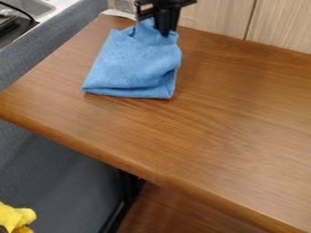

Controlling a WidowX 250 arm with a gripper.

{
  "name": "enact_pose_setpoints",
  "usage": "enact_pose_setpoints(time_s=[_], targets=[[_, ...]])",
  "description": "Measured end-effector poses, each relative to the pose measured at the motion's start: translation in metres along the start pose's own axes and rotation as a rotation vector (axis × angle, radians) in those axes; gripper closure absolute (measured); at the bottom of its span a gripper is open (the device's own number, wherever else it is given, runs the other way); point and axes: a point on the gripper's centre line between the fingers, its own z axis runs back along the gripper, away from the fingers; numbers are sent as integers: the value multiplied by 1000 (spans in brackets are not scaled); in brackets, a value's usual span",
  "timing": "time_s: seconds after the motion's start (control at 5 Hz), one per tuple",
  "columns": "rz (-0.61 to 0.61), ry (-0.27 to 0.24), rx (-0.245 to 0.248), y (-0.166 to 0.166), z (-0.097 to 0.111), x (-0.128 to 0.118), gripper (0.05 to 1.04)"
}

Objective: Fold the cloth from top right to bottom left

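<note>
In the camera view, the gripper point(164, 34) is hanging at the top right part of the blue cloth point(133, 63), which is lying near the back left corner of the wooden table point(213, 113). The gripper is closed on the fabric. The cloth is bunching beside it and spreading flatter toward the table's front edge, where its lower border is showing a doubled layer.

The step in hand is probably taking the top right corner. Doing it well is calling for a secure pinch on that corner alone, then a low, shallow arc toward the cloth's bottom left corner. Pulling too flat is risking dragging the whole cloth; pinching too deep is risking wrinkles. Releasing close to the surface is likely giving a cleaner crease.

Around it, the panelled wall point(213, 16) is standing just behind the table's back edge, so backward room is looking tight. A small pale item point(118, 14) is sitting by the back left corner, behind the cloth. A grey padded partition point(48, 38) is running along the left edge, with a sink point(35, 6) beyond it. A yellow object point(15, 217) is resting below the front edge, well outside the fold's path.
</note>
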Motion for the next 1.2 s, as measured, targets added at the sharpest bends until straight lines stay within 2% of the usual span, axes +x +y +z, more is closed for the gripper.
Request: enact_pose_setpoints(time_s=[0.2,0.4,0.6,0.8,1.0,1.2], targets=[[28,5,-31,21,12,12,1017],[56,13,-42,49,17,17,1017],[66,13,-29,83,22,13,1017],[92,35,9,112,6,8,1017],[97,24,40,128,-8,6,1018],[93,23,76,136,-31,4,1020]])
